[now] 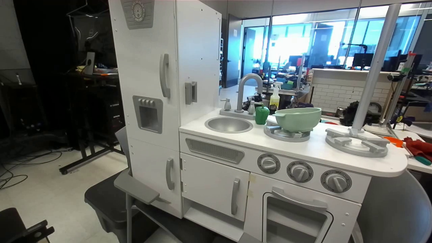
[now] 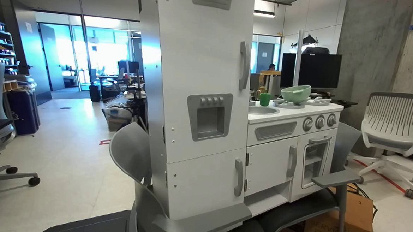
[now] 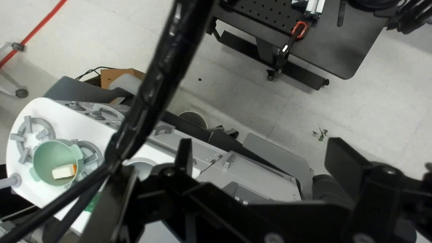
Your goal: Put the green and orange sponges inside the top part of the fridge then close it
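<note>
The white toy fridge stands left of the counter, also seen in an exterior view. Its upper door and lower door are both shut. My gripper is open and empty in the wrist view, its black fingers wide apart, high above the fridge front. The gripper does not show clearly in the exterior views. A white block with an orange edge, seemingly the orange sponge, lies in the light green bowl. The green sponge is not visible, and the fridge's inside is hidden.
The bowl sits on a grey burner on the white counter. A green pepper stands by the sink. Grey chairs stand close in front of the fridge. A black table stands across the floor.
</note>
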